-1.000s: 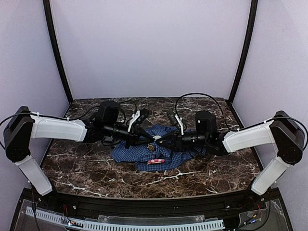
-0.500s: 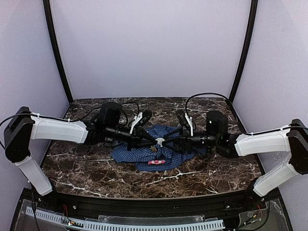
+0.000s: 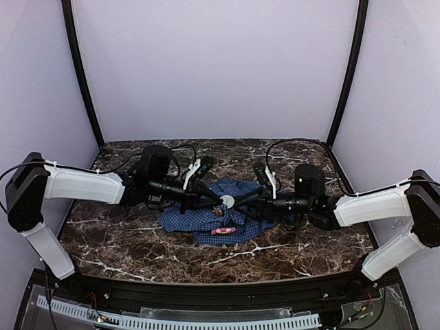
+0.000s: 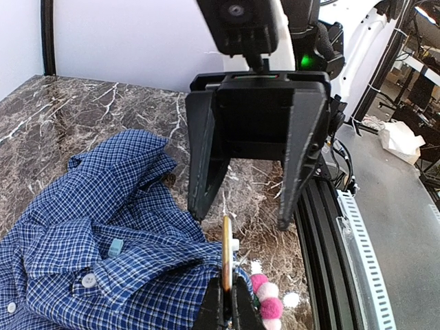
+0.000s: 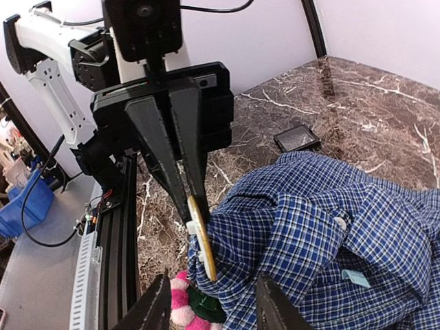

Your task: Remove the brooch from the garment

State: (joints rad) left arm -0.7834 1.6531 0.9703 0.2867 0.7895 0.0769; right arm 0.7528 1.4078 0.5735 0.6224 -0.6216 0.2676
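Note:
The brooch (image 4: 226,251) is a flat gold-edged disc seen edge-on, with a white clasp part on its side. My left gripper (image 4: 225,302) is shut on its lower edge. A fold of the garment (image 4: 89,234), a blue check shirt, hangs against the disc and is lifted with it. In the right wrist view the brooch (image 5: 201,237) stands between the left gripper's black fingers (image 5: 185,185) and the raised garment (image 5: 330,234). My right gripper (image 5: 214,282) is open, a finger on each side of that fold, touching nothing. From above, both grippers meet over the garment (image 3: 199,220).
A pink-and-white fuzzy ornament (image 3: 222,231) with a green part lies at the garment's near edge, just below the grippers (image 5: 180,302). A small black tray (image 5: 297,139) sits on the marble beyond the shirt. The black frame rail (image 4: 323,227) runs along the table's near edge.
My right gripper has opened and its arm has drawn back a little to the right. The left gripper has kept its hold on the brooch.

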